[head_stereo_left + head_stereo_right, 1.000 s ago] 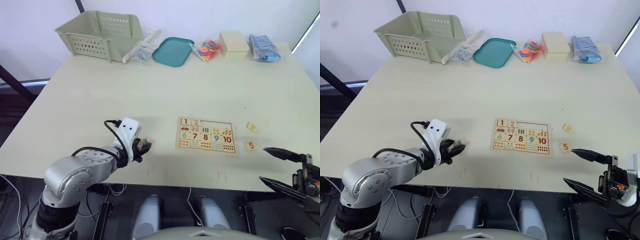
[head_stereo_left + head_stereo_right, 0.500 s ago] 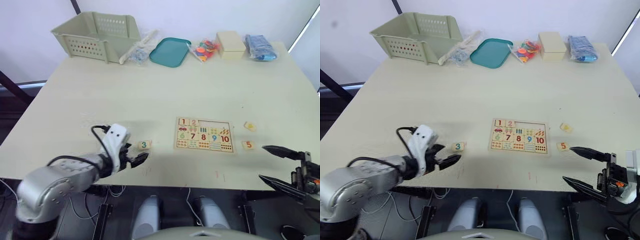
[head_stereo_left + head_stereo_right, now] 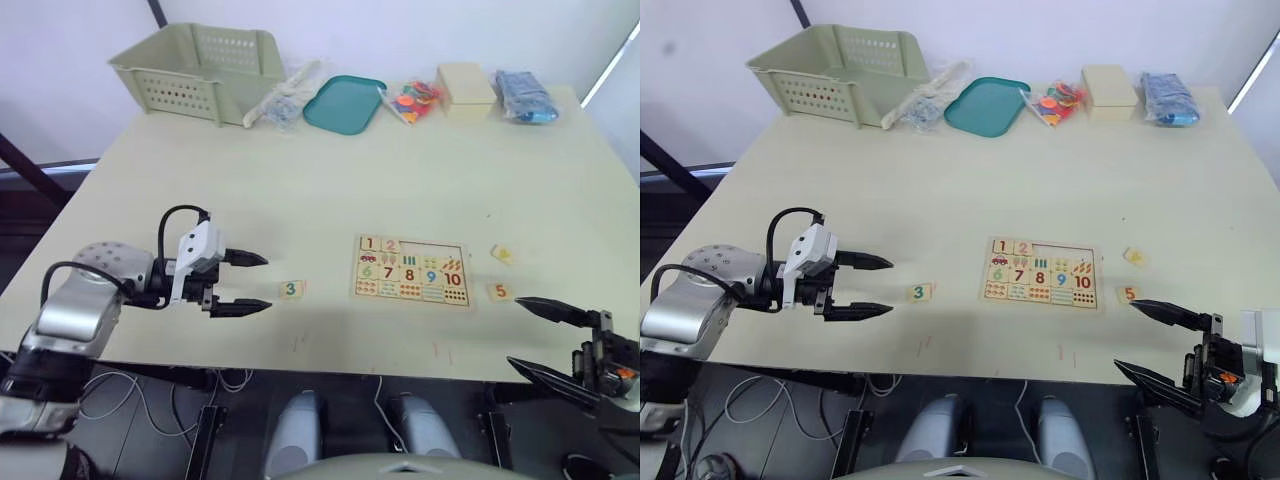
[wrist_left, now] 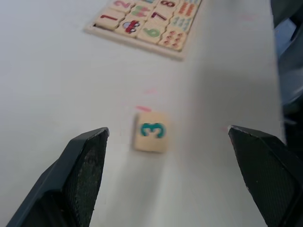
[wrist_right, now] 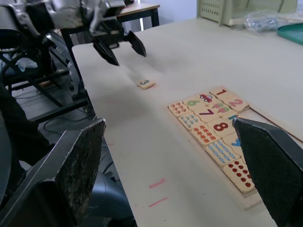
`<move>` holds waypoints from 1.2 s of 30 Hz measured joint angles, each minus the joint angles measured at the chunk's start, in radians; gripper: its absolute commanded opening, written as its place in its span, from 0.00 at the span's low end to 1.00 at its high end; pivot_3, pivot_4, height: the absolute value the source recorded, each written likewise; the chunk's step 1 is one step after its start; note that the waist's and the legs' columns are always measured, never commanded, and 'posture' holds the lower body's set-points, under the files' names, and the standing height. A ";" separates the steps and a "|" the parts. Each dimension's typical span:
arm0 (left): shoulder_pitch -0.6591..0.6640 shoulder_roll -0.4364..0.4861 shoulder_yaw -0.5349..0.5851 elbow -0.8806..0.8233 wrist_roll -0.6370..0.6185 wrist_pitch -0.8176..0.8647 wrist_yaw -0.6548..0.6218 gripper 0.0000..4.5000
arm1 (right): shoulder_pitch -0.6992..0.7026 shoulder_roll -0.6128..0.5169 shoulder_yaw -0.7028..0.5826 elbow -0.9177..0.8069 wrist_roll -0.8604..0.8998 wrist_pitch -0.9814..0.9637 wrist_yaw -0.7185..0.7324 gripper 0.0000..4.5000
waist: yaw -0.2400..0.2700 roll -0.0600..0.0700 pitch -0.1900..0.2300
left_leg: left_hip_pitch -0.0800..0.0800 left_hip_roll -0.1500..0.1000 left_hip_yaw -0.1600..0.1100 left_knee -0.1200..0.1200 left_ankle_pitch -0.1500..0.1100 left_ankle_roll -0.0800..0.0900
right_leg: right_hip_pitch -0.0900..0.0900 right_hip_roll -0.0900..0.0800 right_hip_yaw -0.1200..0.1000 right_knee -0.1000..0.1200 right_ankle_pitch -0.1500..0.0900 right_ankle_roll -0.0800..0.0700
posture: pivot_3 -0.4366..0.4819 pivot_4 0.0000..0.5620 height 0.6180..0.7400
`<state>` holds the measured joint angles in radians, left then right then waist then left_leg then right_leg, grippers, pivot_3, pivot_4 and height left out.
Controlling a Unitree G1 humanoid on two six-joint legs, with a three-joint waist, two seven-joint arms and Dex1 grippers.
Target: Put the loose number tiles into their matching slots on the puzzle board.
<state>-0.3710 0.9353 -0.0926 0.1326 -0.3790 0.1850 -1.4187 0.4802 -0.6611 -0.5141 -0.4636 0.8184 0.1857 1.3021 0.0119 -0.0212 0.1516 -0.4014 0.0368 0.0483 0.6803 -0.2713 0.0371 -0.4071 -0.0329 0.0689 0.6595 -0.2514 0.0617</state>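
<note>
The puzzle board (image 3: 412,271) lies flat near the table's front, right of centre. Tiles 1 and 2 sit in the left end of its top row, and the other slots (image 3: 432,250) in that row are bare. A loose tile 3 (image 3: 290,289) lies face up left of the board. Just left of it, my left gripper (image 3: 266,283) is open and holds nothing. Its wrist view shows tile 3 (image 4: 150,132) ahead of the gap. Tile 5 (image 3: 498,291) and one more small tile (image 3: 503,254) lie right of the board. My right gripper (image 3: 516,332) hangs open at the front edge near tile 5.
Along the table's back edge stand a green basket (image 3: 195,65), a clear bag (image 3: 285,95), a teal tray (image 3: 344,102), a bag of coloured pieces (image 3: 418,98), a wooden box (image 3: 467,88) and a blue bag (image 3: 525,95). The table's front edge (image 3: 380,365) runs just below both grippers.
My left gripper has let go of tile 3, opened wide and drawn back to the left. Tile 3 now lies on the table. The right gripper has hardly moved.
</note>
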 measured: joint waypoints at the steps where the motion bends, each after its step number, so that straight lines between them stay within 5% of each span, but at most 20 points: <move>1: -0.026 -0.019 -0.023 0.032 0.020 -0.023 -0.020 0.95 | 0.005 -0.001 -0.005 -0.009 0.004 0.000 -0.001 1.00 | -0.001 0.000 0.000 | 0.000 0.000 0.000 0.000 0.000 0.000 | 0.000 0.000 0.000 0.000 0.000 0.000 | 0.48 0.27 1.00; 11: -0.102 -0.117 -0.096 0.214 0.154 -0.150 -0.060 0.95 | 0.035 -0.001 -0.017 -0.038 0.006 -0.001 -0.006 1.00 | 0.000 -0.001 0.000 | 0.000 0.001 -0.001 0.000 0.000 0.000 | 0.000 0.001 0.000 0.001 0.000 0.000 | 0.48 0.27 1.00; 14: -0.095 -0.122 -0.096 0.209 0.162 -0.151 -0.054 0.70 | 0.038 0.000 -0.018 -0.039 0.005 -0.004 -0.010 1.00 | 0.000 -0.001 0.000 | 0.000 0.001 -0.001 0.000 0.000 0.000 | 0.000 0.001 0.000 0.001 0.000 0.000 | 0.48 0.27 1.00; 36: 0.027 -0.129 -0.042 0.065 0.162 -0.107 0.077 0.70 | 0.041 0.002 -0.015 -0.028 -0.010 -0.037 -0.020 1.00 | -0.001 0.000 0.000 | 0.000 0.001 -0.001 0.000 0.000 0.000 | 0.000 0.000 0.000 0.002 0.000 0.000 | 0.48 0.27 1.00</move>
<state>-0.3436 0.8059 -0.1343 0.1972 -0.2169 0.0779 -1.3416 0.5213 -0.6595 -0.5295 -0.4917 0.8085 0.1484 1.2819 0.0112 -0.0216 0.1517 -0.4010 0.0379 0.0474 0.6807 -0.2713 0.0372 -0.4073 -0.0324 0.0692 0.6613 -0.2514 0.0617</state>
